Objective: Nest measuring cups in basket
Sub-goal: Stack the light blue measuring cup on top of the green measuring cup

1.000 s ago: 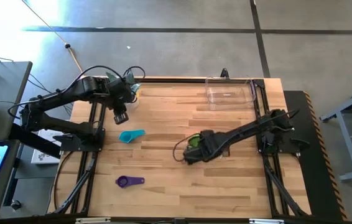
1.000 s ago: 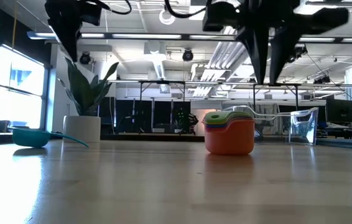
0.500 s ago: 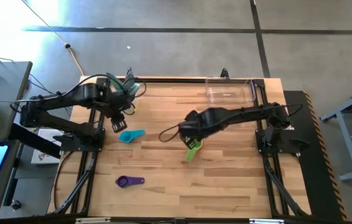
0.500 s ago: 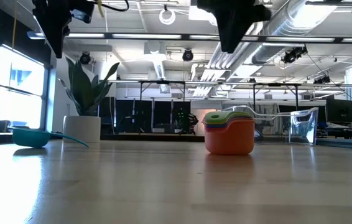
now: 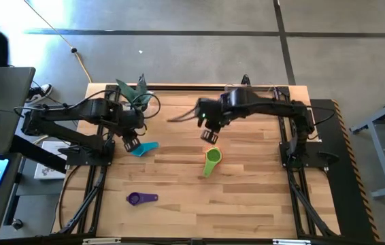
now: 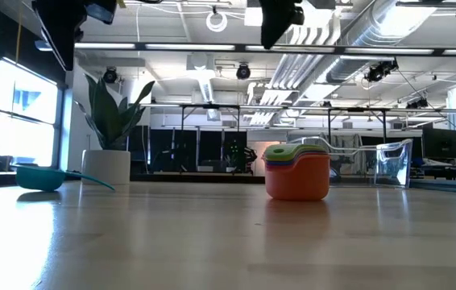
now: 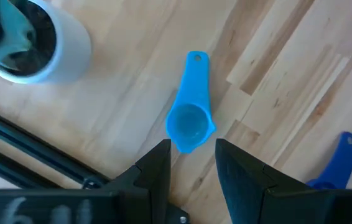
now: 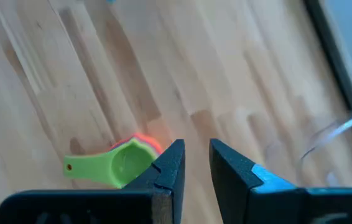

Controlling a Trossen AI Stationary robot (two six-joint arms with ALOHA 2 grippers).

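A nested stack of measuring cups [image 5: 211,159] stands upright on its base at mid-table: orange at the bottom, green on top [image 6: 296,171] [image 8: 117,165]. My right gripper [image 5: 211,135] [image 8: 194,160] hangs open above the stack's far side, touching nothing. The teal cup [image 5: 145,148] [image 7: 189,121] lies on the table at the left. My left gripper [image 5: 131,142] [image 7: 193,160] hovers open just beside its bowl end. A purple cup [image 5: 141,198] lies near the near edge. The clear basket [image 5: 250,99] [image 6: 393,163] stands at the far right.
A white pot with a plant [image 5: 135,94] [image 7: 39,37] stands at the far left corner, close behind my left arm. Bare wood lies between the stack and the basket [image 8: 341,127]. Another cup's handle [image 7: 339,163] shows at the left wrist view's edge.
My right gripper has risen from the stack and swung toward the table's far edge; the stack has stayed standing where it was. My left gripper has moved toward the near edge, nearing the teal cup.
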